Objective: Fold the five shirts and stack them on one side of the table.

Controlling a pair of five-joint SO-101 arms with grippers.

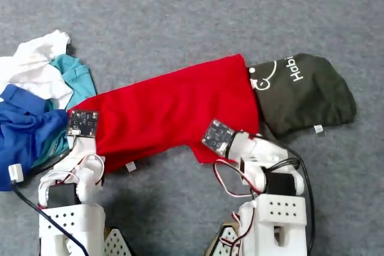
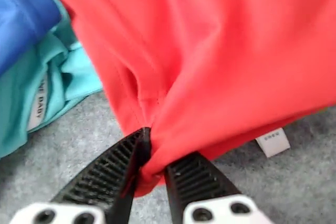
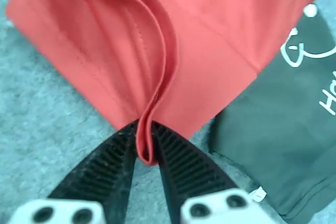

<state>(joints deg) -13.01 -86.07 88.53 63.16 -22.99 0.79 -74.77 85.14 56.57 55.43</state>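
Note:
A red shirt lies stretched across the middle of the grey table, folded lengthwise. My left gripper is shut on the red shirt at its near left edge, cloth pinched between the black ribbed fingers. My right gripper is shut on a fold of the red shirt at its near right edge. A dark green shirt with white print lies folded at the right, partly under the red one. Blue, teal and white shirts lie heaped at the left.
The grey felt table has open room across its far half and along the near edge between the two arm bases. A small white label hangs off the red shirt's near hem. Cables run by the left arm's base.

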